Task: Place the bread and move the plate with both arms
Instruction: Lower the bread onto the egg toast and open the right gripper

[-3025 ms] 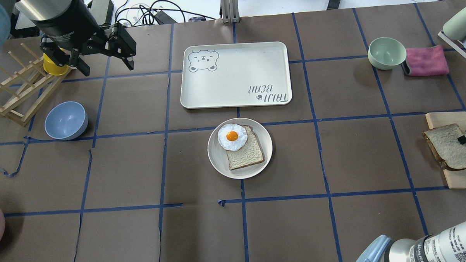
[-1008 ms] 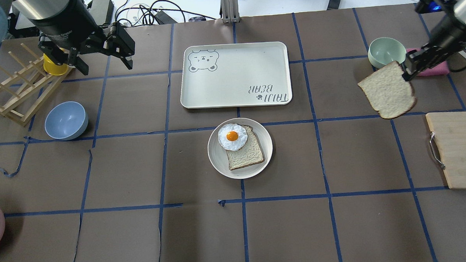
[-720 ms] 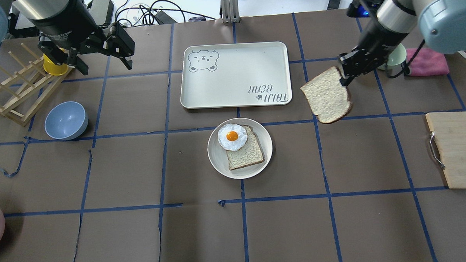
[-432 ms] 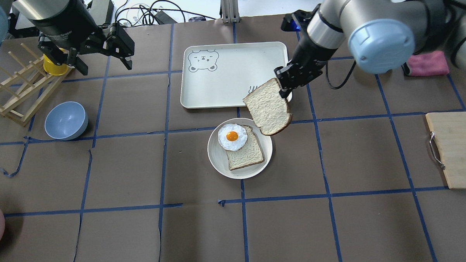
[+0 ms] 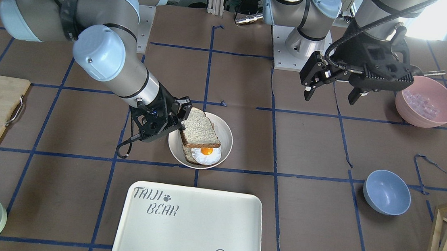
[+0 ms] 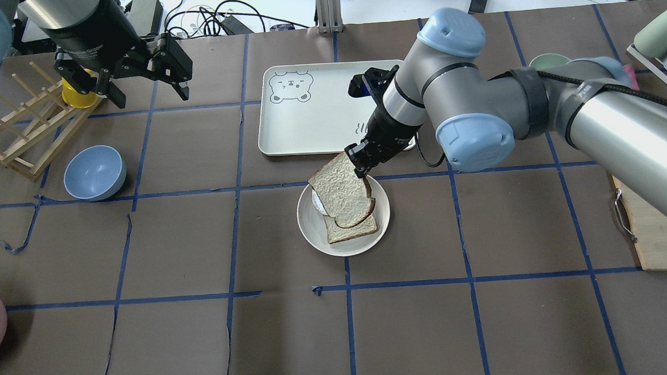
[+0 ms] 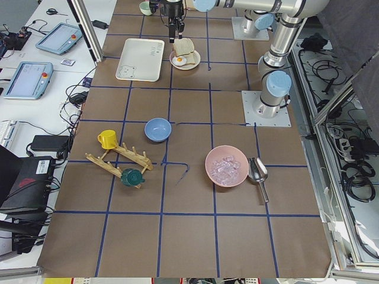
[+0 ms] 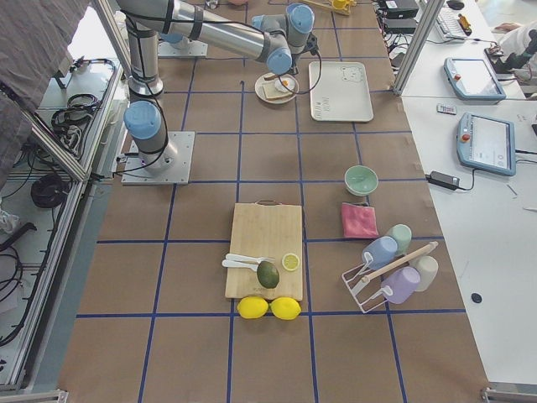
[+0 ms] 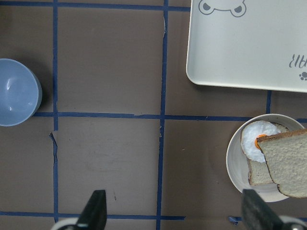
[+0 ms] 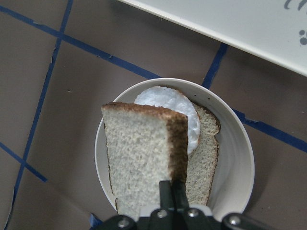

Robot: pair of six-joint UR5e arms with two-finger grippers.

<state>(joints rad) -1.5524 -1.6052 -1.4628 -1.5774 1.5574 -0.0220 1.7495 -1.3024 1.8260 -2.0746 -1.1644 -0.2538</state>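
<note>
White tray (image 6: 309,122) just beyond plate (image 6: 314,228), right arm (image 6: 465,133) above its right, open table (image 6: 191,237) left.

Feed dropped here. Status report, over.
Right gripper shut on bread, held tilted over plate. Left gripper open, away. Fried egg and smaller slice underneath.

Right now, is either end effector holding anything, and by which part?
The right end effector pinches the bread by its crust edge near a corner, over the plate. The left end effector is open and empty.
</note>
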